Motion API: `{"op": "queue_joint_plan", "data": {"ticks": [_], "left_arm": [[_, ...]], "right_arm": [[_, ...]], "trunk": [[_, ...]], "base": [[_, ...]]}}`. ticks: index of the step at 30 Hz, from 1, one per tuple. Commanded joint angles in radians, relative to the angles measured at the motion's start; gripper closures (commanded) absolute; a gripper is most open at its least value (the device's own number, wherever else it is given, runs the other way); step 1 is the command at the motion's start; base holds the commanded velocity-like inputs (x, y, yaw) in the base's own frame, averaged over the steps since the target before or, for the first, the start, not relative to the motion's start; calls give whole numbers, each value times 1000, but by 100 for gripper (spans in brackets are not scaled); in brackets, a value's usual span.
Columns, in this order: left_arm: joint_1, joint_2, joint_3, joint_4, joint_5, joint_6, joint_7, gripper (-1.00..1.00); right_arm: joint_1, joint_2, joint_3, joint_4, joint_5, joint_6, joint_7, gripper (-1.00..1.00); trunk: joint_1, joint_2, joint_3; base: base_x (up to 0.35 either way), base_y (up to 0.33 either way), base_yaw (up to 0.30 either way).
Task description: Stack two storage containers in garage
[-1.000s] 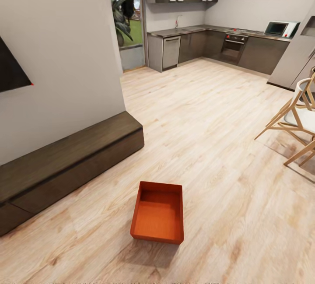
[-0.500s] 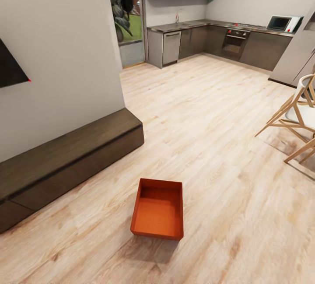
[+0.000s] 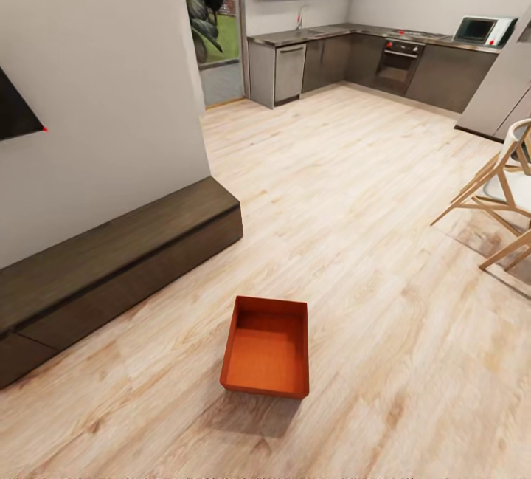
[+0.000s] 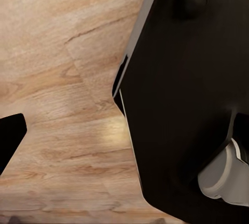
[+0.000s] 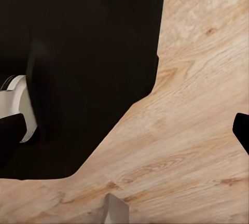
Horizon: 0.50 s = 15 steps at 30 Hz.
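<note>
One orange-red storage container (image 3: 266, 347) sits upright and empty on the light wood-plank floor of the living room, low in the middle of the head view, a short way ahead of me. In the left wrist view my left gripper (image 4: 124, 136) hangs over the wood floor beside my black base (image 4: 192, 99), with one dark fingertip (image 4: 9, 137) at the picture's edge. My right gripper (image 5: 124, 133) stands open over the floor, its fingertips (image 5: 241, 130) far apart with nothing between them. Neither gripper is near the container.
A long dark wood bench (image 3: 110, 265) runs along the beige wall at the left. A wooden chair (image 3: 501, 206) stands at the right. The dark-cabinet kitchen (image 3: 369, 66) lies ahead, with a doorway to greenery (image 3: 214, 43) beside it.
The whole head view has shifted a little, so the camera has moved. The container has stayed in its place on the floor.
</note>
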Motion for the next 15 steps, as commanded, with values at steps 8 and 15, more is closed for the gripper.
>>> {"op": "queue_joint_plan", "data": {"ticks": [8, 15], "left_arm": [[0, 0, 7, 0, 1, -1, 1, -100], [0, 0, 7, 0, 1, -1, 1, -100]], "right_arm": [[-2, -2, 6, 3, -1, -6, -3, -100], [-1, -1, 6, 3, 1, -7, 1, -100]], "trunk": [[0, -1, -14], [0, -1, -25]], "base": [[0, 0, 0], [0, 0, 0]]}}
